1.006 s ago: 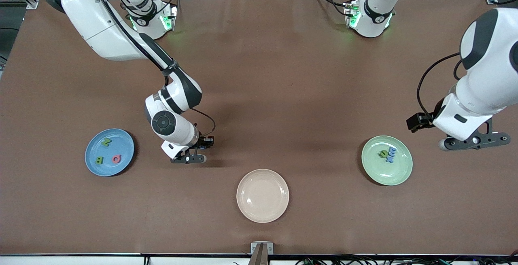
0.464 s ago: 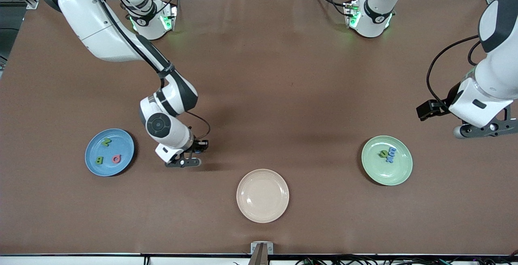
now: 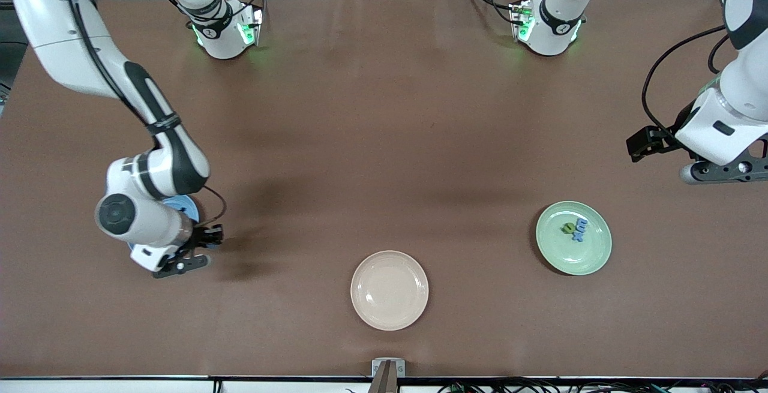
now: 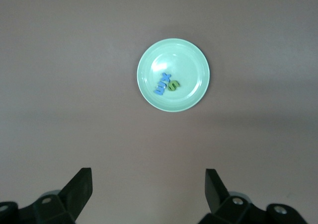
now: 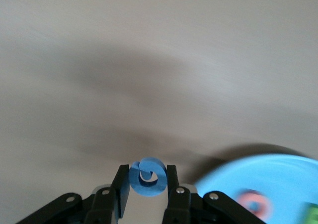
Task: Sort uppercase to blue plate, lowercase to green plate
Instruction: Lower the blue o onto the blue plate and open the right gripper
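My right gripper point(image 3: 180, 264) is shut on the blue G point(image 5: 148, 178) and holds it over the table just beside the blue plate point(image 3: 182, 203). The arm hides most of that plate in the front view. The right wrist view shows the plate's rim point(image 5: 278, 177) with the pink-red Q point(image 5: 251, 204) and a bit of a green letter point(image 5: 312, 215) on it. The green plate point(image 3: 587, 256) holds a cluster of blue and green lowercase letters point(image 3: 575, 229). It also shows in the left wrist view point(image 4: 185, 55) with the letters point(image 4: 165, 84). My left gripper point(image 4: 147, 184) is open and empty.
An empty cream plate point(image 3: 389, 290) lies near the table's front edge, between the two coloured plates. My left gripper point(image 3: 720, 170) hangs high over the left arm's end of the table, away from the green plate.
My right arm has swung with the blue G from beside the cream plate to the blue plate and now covers most of it. My left gripper has drawn away from the green plate.
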{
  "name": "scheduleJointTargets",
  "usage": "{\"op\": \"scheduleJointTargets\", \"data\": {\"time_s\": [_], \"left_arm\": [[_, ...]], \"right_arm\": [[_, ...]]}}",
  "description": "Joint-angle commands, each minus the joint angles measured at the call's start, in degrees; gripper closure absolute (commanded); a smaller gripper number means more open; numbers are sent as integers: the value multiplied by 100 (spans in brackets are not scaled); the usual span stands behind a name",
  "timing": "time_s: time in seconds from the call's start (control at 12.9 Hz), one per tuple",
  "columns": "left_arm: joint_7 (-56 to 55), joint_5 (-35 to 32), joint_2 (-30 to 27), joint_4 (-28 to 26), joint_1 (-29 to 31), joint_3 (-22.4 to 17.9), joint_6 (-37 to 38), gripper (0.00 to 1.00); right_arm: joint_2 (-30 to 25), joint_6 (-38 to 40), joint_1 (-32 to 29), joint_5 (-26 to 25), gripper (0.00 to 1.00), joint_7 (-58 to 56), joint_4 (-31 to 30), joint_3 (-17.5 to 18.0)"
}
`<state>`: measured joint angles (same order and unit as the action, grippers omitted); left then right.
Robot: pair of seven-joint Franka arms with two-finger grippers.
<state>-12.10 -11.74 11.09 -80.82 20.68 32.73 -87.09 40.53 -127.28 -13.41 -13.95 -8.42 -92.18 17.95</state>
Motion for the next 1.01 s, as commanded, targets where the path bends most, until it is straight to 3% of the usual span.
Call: {"op": "scheduleJointTargets", "data": {"time_s": [0.0, 0.31, 0.46, 0.62, 0.7, 0.77, 0.93], "left_arm": [[618, 540, -571, -74, -868, -1168, 271, 0], [823, 918, -880, -74, -1907, -2444, 807, 0], [876, 1050, -1020, -161, -2670, -3243, 940, 0], [876, 1059, -1100, -276, -3200, -3860, 949, 0], [885, 1068, -1100, -268, -3245, -3914, 983, 0], [885, 1068, -1100, -259, -3237, -3898, 984, 0], [876, 1068, -1100, -250, -3193, -3862, 975, 0]], "right_arm": [[-116, 281, -564, -11, 93, -895, -116, 156], [-177, 887, -1022, 15, 89, -1635, -160, 209], [-169, 1501, -1128, 94, 77, -1733, -160, 209], [-169, 1618, -1137, 270, 33, -1716, -151, 200], [-160, 1610, -1137, 279, 14, -1681, -151, 200], [-160, 1618, -1137, 314, 0, -1681, -143, 209], [-195, 1627, -1102, 340, 0, -1681, -38, 244]]}}
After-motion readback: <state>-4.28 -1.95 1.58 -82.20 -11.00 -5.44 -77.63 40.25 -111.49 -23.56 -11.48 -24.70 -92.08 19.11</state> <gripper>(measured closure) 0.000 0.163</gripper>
